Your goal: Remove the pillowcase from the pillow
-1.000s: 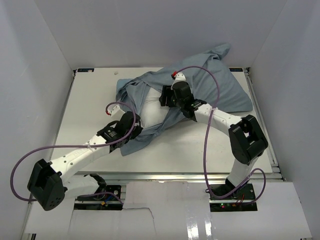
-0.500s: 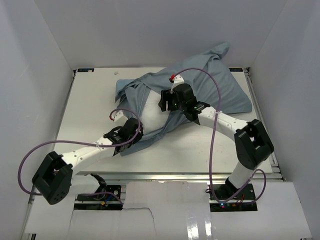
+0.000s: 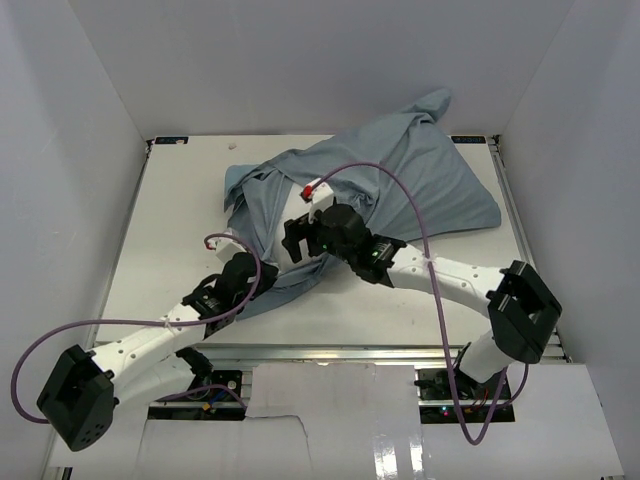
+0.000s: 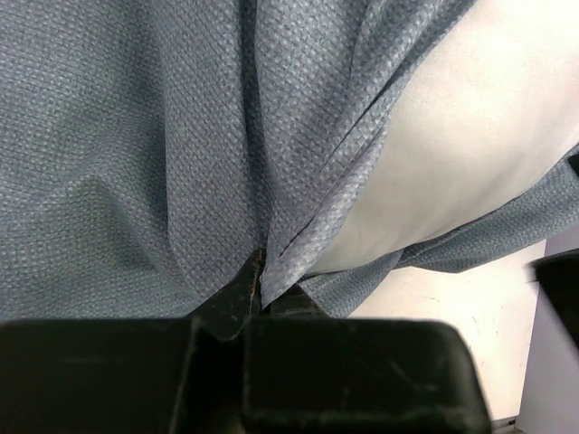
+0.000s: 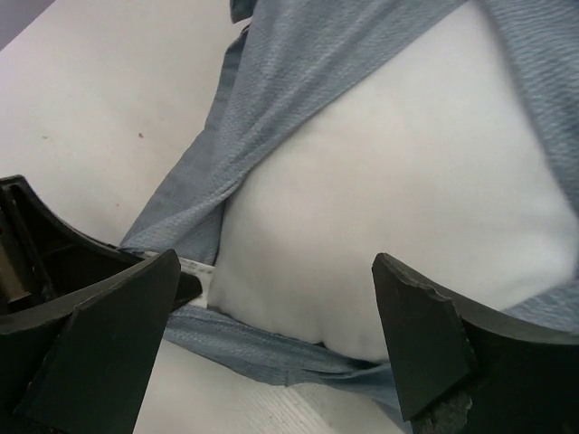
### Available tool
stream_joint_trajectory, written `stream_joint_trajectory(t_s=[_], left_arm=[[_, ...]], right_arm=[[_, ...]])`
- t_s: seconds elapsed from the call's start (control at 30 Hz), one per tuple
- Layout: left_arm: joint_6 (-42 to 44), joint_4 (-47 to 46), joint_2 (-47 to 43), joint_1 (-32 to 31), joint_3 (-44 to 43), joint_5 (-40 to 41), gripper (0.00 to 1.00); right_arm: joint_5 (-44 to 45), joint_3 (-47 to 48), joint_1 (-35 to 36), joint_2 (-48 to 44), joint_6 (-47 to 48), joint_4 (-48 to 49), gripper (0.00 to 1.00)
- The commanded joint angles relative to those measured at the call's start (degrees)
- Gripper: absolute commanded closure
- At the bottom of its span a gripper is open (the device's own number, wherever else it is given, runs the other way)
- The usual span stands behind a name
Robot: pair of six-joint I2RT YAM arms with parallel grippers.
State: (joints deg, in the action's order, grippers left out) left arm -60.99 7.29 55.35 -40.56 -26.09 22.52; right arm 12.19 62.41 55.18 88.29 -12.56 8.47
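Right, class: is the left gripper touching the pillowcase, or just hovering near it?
Touching. The left wrist view shows the left gripper with its jaws closed on a fold of the grey-blue pillowcase, the cloth running straight into the pinch.

A white table (image 3: 170, 230) sits inside a plain white enclosure, with a tall wall (image 3: 60, 150) on each side and another behind. A metal rail (image 3: 340, 352) runs along its near edge. A few tiny dark specks (image 5: 140, 136) mark the tabletop.
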Motion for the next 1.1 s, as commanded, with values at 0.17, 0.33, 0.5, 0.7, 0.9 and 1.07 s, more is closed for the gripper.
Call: stream_joint_trajectory(t_s=[0.17, 0.33, 0.5, 0.7, 0.9, 1.07], left_arm=[[0.79, 0.88, -4.46, 0.39, 1.39, -0.38, 1.00], [0.52, 3.43, -7.62, 0.39, 1.65, 1.99, 1.00], [-0.27, 5.18, -8.07, 0.39, 0.69, 2.88, 1.00], [-0.88, 6.33, -9.29, 0.39, 0.16, 3.75, 1.00], [0.07, 6.78, -10.79, 0.30, 0.33, 8.40, 1.00], [1.49, 6.95, -4.21, 0.65, -2.12, 10.61, 1.00]], right_arm=[[9.95, 1.58, 5.73, 9.25, -1.15, 4.00, 0.06], [14.09, 1.21, 6.08, 14.18, -1.60, 5.86, 0.03], [17.69, 7.10, 6.17, 22.62, -2.73, 1.03, 0.06], [22.35, 9.66, 5.82, 26.23, -4.67, -0.82, 0.91], [17.97, 9.66, 3.10, 19.92, -1.95, -0.56, 0.92], [7.17, 10.18, -1.28, 6.65, 1.04, -0.12, 0.92]])
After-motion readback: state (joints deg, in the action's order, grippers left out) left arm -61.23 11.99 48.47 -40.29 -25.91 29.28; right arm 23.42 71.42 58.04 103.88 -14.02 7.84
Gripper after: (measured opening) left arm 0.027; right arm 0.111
